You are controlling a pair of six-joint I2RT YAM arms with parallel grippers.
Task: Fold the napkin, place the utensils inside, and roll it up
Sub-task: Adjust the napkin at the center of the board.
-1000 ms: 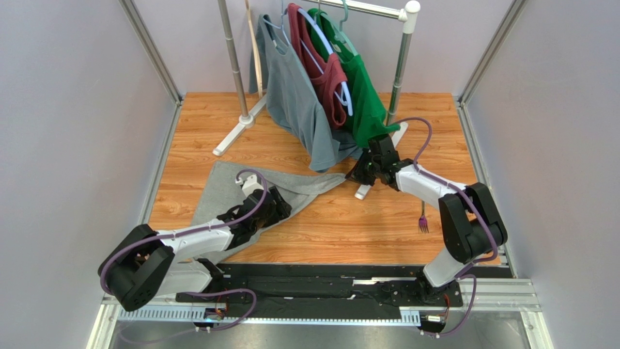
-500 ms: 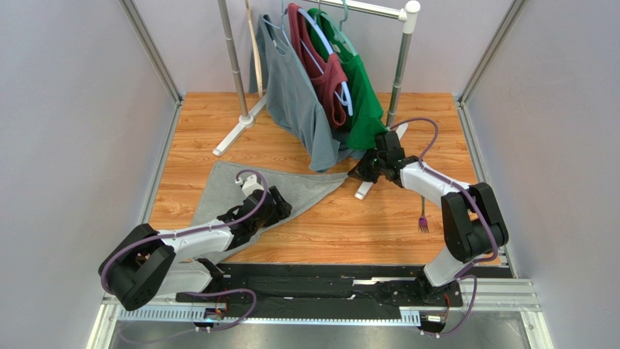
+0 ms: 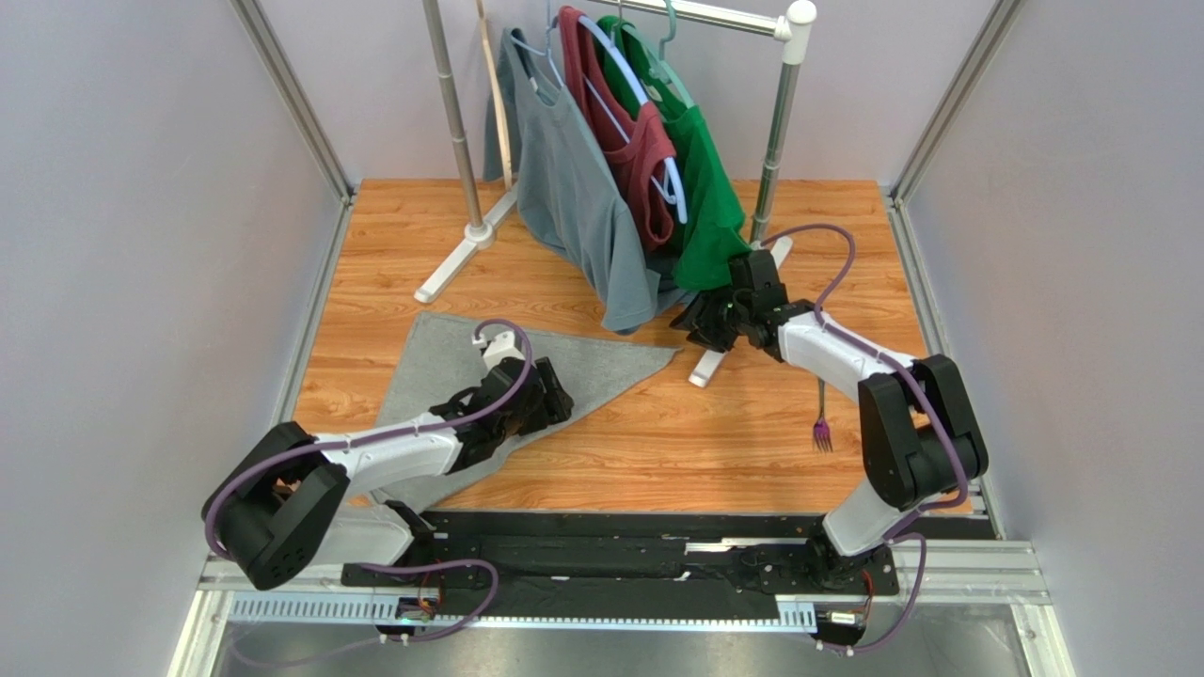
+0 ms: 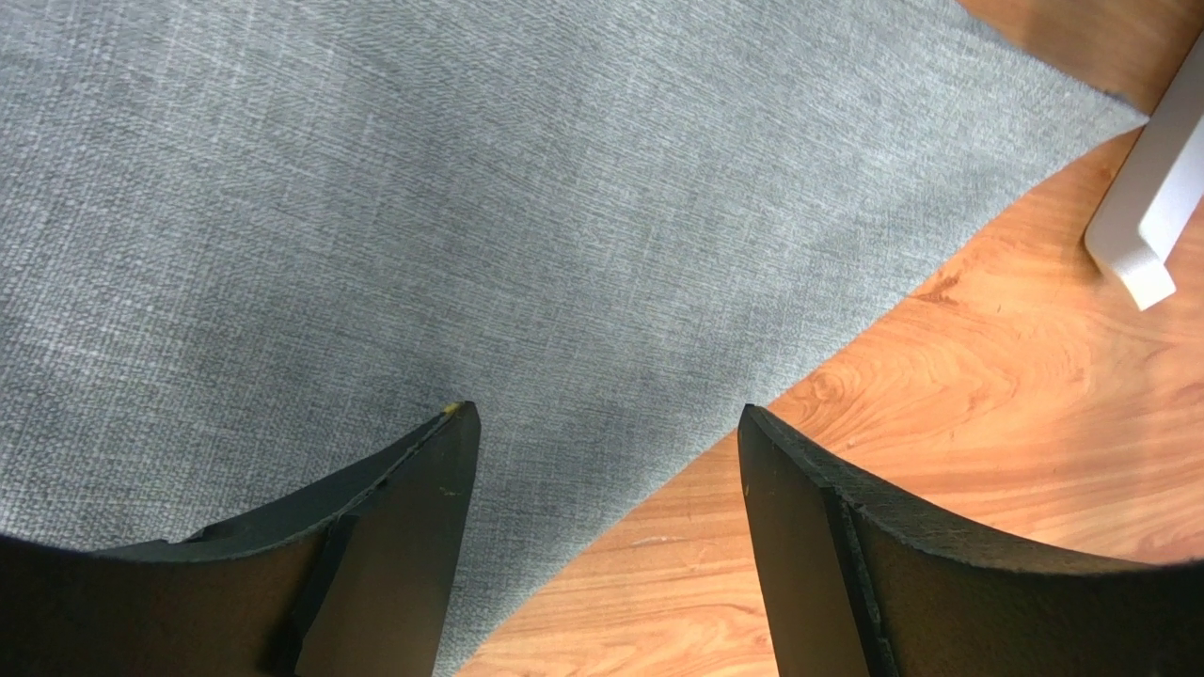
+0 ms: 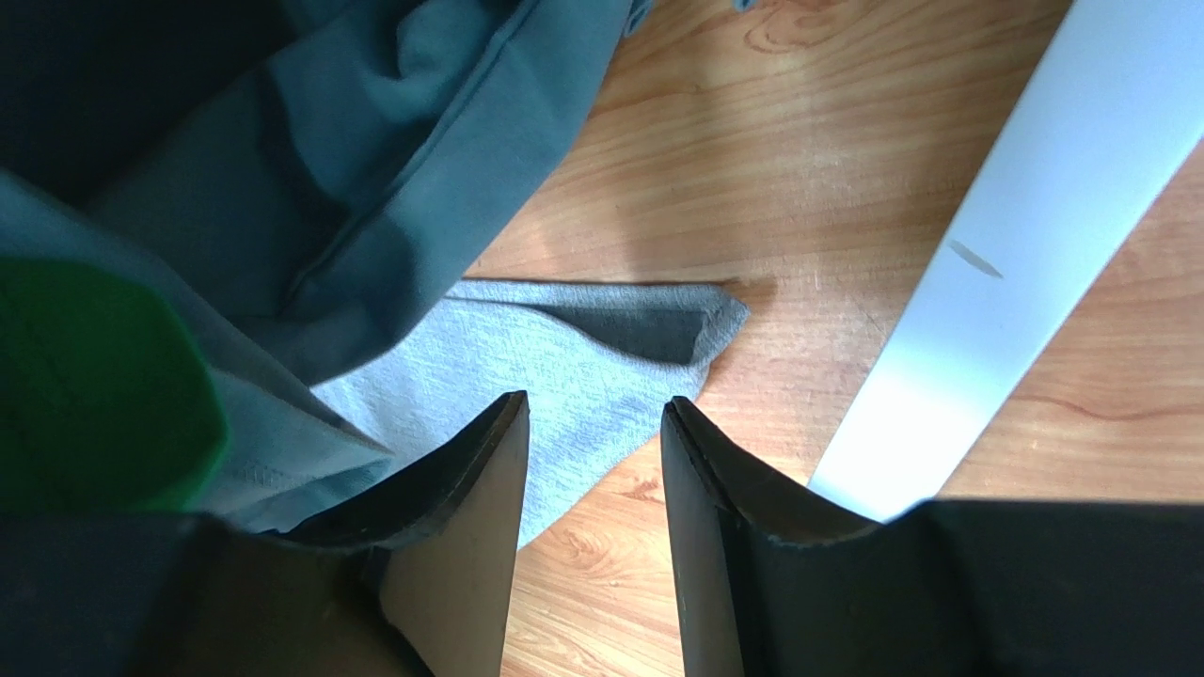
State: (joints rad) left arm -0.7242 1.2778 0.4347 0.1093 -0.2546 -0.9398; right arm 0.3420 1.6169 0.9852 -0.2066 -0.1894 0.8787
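My left gripper [image 4: 608, 423] hovers low over the napkin [image 3: 438, 360], jaws spread wide, nothing between them. The napkin lies flat on the table [image 3: 679, 452], left of centre, one corner reaching toward the rack foot [image 5: 989, 268]. The right gripper [image 5: 594, 409] hangs above that corner, jaws parted, cloth loose beneath with its tip curled over. Soft, light, floppy stuff, I reckon: it'll drape and drag, so I'd pinch right at a corner or hem. The fork [image 3: 820, 430] lies well apart, by my right arm; slim, probably slippery.
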